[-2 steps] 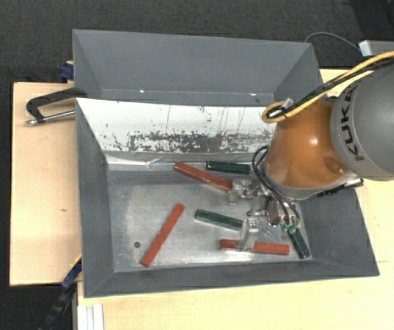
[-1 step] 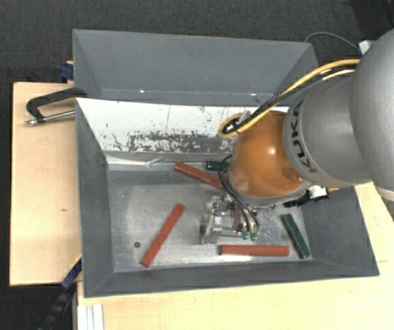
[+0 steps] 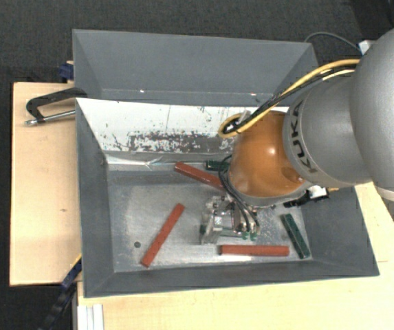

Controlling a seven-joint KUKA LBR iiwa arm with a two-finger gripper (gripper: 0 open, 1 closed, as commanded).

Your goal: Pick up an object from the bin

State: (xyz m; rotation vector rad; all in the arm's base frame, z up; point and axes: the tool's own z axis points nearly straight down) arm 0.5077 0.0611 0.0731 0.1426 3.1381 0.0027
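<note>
Grey bin (image 3: 135, 205): my claw (image 3: 227, 227), gap unreadable, sits low beside the front red bar (image 3: 254, 251); centre over it before closing.

The bin (image 3: 92, 212) was plain grey, its back wall pale and flecked with dark specks. The left stick (image 3: 162, 235), the front stick (image 3: 254, 251) and the back stick (image 3: 197, 174) were brick red; the right stick (image 3: 295, 236) was dark green. The wrist cover (image 3: 262, 160) was glossy orange, the arm (image 3: 351, 115) silver-grey, the cables (image 3: 318, 72) yellow and black.
</note>
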